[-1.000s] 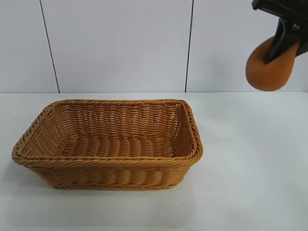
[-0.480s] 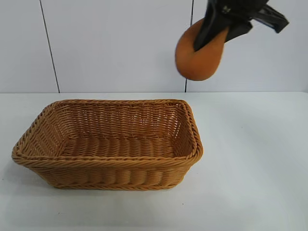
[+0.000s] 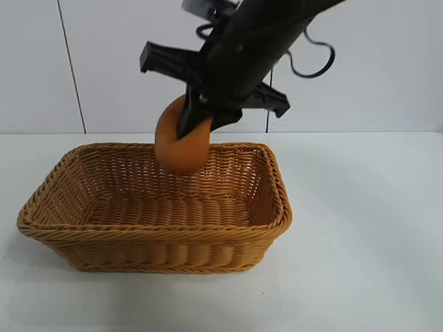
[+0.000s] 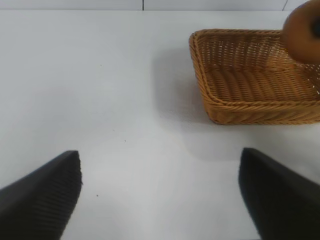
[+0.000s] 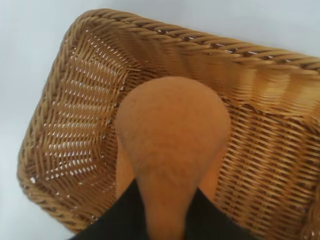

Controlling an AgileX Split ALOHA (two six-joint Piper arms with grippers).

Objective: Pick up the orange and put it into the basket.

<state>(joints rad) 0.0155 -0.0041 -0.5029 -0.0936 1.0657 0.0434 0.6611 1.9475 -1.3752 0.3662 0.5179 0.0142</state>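
The orange (image 3: 181, 145) is a dull orange-brown lump hanging in the air over the back middle of the woven basket (image 3: 149, 235). My right gripper (image 3: 197, 119) is shut on the orange's upper part and reaches down from the upper right. Seen from the right wrist, the orange (image 5: 172, 135) fills the middle, pinched between the black fingers, with the basket's floor (image 5: 75, 130) below it. My left gripper (image 4: 160, 192) stays open over bare table; the basket (image 4: 250, 107) and the orange (image 4: 300, 32) lie farther off in its view.
The white table (image 3: 360, 228) spreads all round the basket. A white panelled wall (image 3: 138, 62) stands behind. The right arm's black cable (image 3: 315, 59) loops above the basket's right end.
The right arm has carried the orange from the upper right leftward and down, until it hangs just above the basket's inside. The basket has not moved.
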